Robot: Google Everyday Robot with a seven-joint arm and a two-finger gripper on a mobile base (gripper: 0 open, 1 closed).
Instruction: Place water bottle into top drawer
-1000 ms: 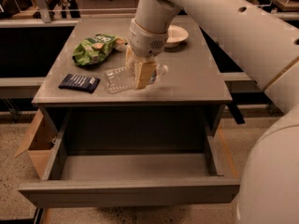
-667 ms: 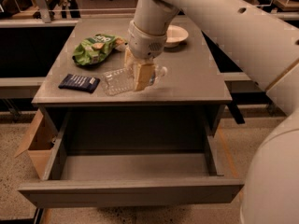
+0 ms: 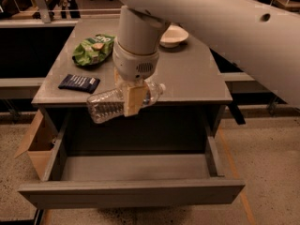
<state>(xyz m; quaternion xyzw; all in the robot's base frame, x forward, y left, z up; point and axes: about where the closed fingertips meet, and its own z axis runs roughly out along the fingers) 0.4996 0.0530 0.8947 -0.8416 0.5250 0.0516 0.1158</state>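
The water bottle (image 3: pixel 108 106) is clear ribbed plastic and lies on its side in the air, cap end pointing right. My gripper (image 3: pixel 132 100) is shut on the bottle's middle and holds it above the front edge of the grey desk (image 3: pixel 187 78), over the back of the drawer. The top drawer (image 3: pixel 131 191) is pulled fully open below it; its inside is bare grey metal, with the flat front panel nearest the camera. My large white arm fills the top right of the view.
On the desk lie a green snack bag (image 3: pixel 93 48), a dark blue packet (image 3: pixel 78 83) and a white bowl (image 3: pixel 172 35). A tan cardboard box (image 3: pixel 37 139) stands on the floor left of the drawer. A black bench runs behind on both sides.
My gripper has carried the bottle forward, toward the open drawer. The view has not moved.
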